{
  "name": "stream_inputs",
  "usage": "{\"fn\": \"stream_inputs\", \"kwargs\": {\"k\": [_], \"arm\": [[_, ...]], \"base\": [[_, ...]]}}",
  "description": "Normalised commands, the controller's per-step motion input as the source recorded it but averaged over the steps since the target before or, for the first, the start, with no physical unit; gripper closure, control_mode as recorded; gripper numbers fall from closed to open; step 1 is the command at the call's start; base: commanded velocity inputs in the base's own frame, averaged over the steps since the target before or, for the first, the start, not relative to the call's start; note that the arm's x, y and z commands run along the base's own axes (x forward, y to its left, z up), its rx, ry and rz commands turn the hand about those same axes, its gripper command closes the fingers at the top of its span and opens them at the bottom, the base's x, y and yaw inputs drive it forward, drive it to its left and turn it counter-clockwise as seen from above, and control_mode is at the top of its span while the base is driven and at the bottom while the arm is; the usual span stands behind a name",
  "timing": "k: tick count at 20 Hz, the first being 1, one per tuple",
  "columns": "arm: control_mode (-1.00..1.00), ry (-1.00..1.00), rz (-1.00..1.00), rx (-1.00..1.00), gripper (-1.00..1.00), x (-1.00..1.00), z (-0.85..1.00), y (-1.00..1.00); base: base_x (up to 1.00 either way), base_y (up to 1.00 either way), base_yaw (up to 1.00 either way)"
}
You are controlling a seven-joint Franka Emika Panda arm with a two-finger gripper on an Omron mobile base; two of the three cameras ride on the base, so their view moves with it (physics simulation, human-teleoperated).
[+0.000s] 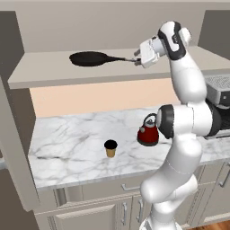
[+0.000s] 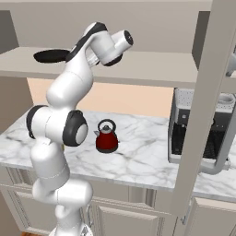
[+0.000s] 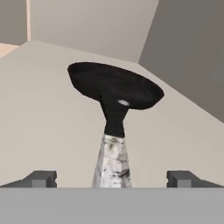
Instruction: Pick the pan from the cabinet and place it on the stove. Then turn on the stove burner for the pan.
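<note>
The arm (image 2: 73,73) hides the pan's handle, but not most of its round body, from the right.

Below me on the white marble counter (image 1: 67,143) I see a red kettle (image 1: 148,131) standing upright, a small tan cup with a dark top (image 1: 110,148) well apart to its left, and a boxy metal appliance (image 2: 196,133) at the counter's right end.

No text, label, brand, number or sign can be read anywhere: the round matte black frying pan (image 1: 90,59), the red kettle (image 1: 148,131) and the marble worktop (image 1: 72,143) are unmarked.
</note>
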Motion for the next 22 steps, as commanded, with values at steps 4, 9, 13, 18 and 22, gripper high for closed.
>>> {"fn": "stream_inputs", "kwargs": {"k": [4, 9, 13, 18, 22], "arm": [[-1.0, 0.03, 0.0, -0.03, -1.0, 0.23, -0.09, 0.0], [-1.0, 0.03, 0.0, -0.04, -1.0, 0.08, -0.16, 0.0], [-1.0, 0.0, 0.0, -0.04, -1.0, 0.0, -0.21, 0.0], [-1.0, 0.0, 0.0, -0.04, -1.0, 0.0, -0.23, 0.0], [-1.0, 0.0, 0.0, -0.02, -1.0, 0.0, -0.2, 0.0]], "base": [[0.0, 0.0, 0.0], [0.0, 0.0, 0.0], [0.0, 0.0, 0.0], [0.0, 0.0, 0.0], [0.0, 0.0, 0.0]]}}
